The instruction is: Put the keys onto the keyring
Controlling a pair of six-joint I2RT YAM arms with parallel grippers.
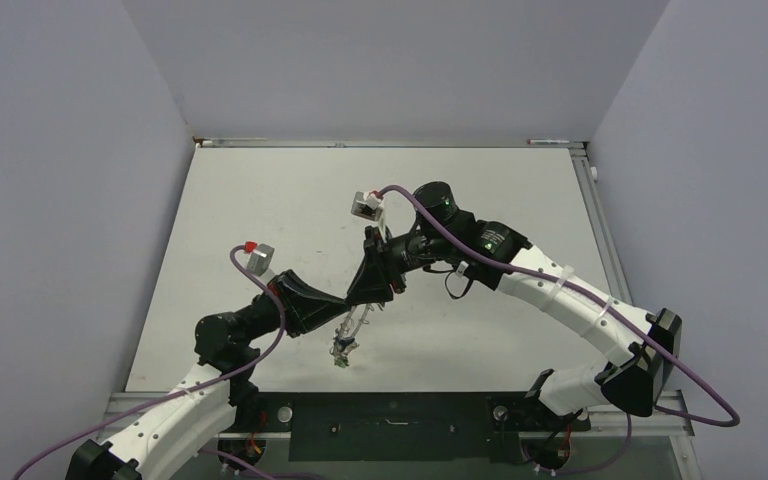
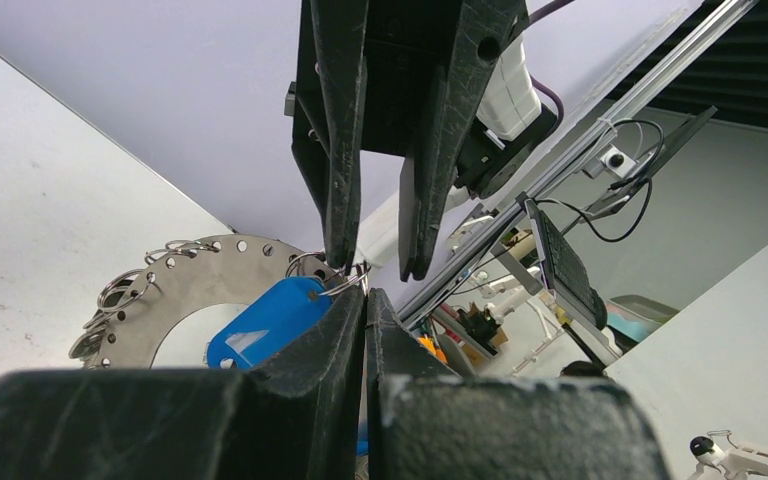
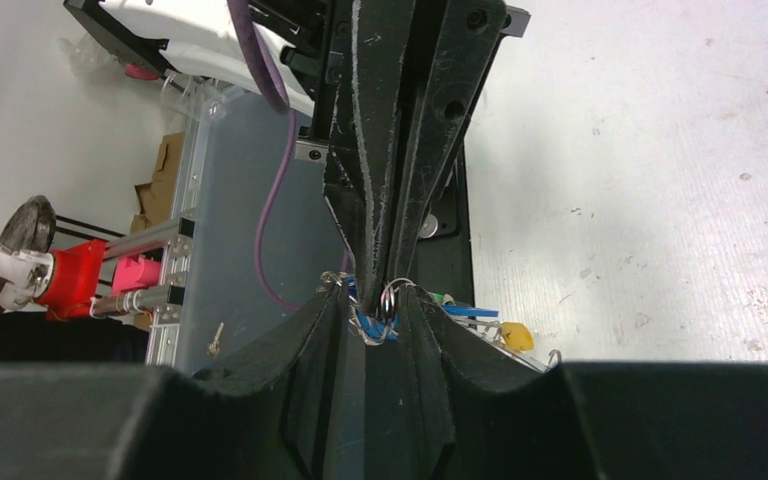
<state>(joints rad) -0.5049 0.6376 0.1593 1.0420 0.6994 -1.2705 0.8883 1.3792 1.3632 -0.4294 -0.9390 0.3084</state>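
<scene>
White table (image 1: 260, 200) lies below the keyring (image 2: 160, 300), a grey perforated steel disc held aloft. Your left gripper (image 2: 365, 305), fingers pressed together, pinches the keyring's rim. Your right gripper (image 2: 375, 265) points nearly sideways just above that rim, fingers narrowly spread. Step in hand, apparently: hooking on the blue key (image 2: 265, 322), which lies against the keyring's face. Next, seat its wire loop (image 2: 348, 283) through a rim hole. Split rings (image 2: 120, 290) and both fingertips crowd it.

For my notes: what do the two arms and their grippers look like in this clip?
The left arm and right arm have white lower links with black joints and wrists. A purple cable runs along each. The left gripper and right gripper are black, scuffed and taper to narrow tips. Small green lights glow on the right arm.
</scene>
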